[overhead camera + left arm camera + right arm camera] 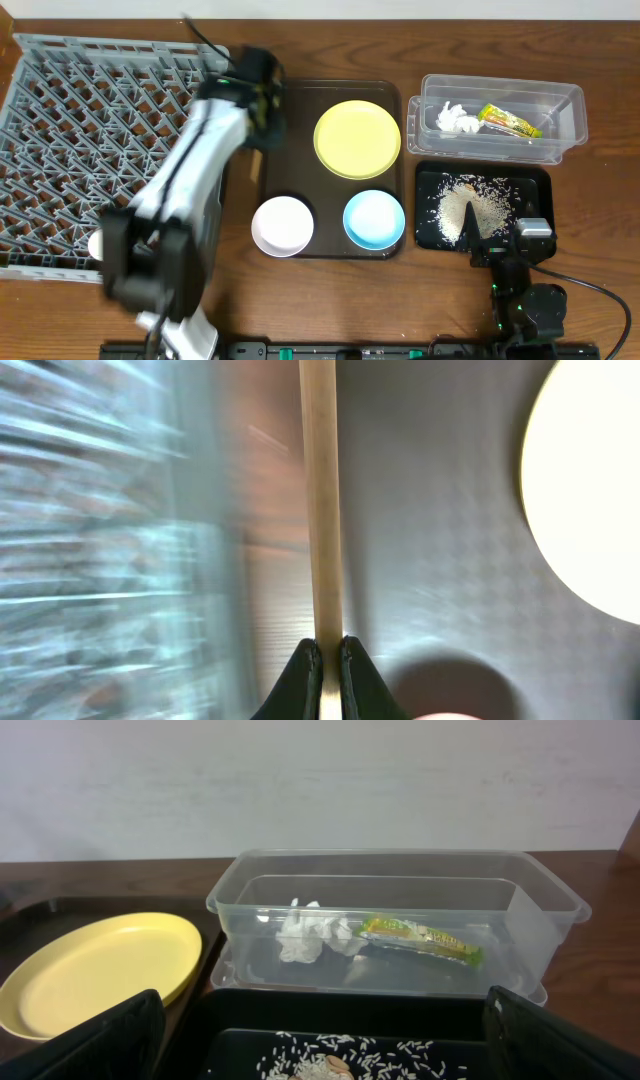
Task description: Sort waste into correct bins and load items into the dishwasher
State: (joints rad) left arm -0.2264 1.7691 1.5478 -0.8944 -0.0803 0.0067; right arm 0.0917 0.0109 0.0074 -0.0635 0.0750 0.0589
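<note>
My left gripper (pixel 262 100) hangs over the far left corner of the dark brown tray (pixel 300 110), beside the grey dish rack (pixel 90 130). In the blurred left wrist view it (pixel 322 650) is shut on a wooden chopstick (pixel 322 500). A second chopstick does not show. The yellow plate (pixel 357 139), white-pinkish bowl (pixel 282 226) and blue bowl (pixel 374 219) sit on the brown tray. The white cup (pixel 96 245) peeks out by the rack's front edge. My right gripper (pixel 505 240) (pixel 325 1020) is open and empty at the black tray's (pixel 535 185) front edge.
The clear tub (pixel 570 100) (pixel 540 910) holds the white tissue (pixel 457 119) (pixel 315 933) and the green-and-orange wrapper (pixel 508 122) (pixel 420 937). Rice scraps (pixel 470 205) (pixel 340 1055) lie in the black tray. My left arm crosses the rack's right edge.
</note>
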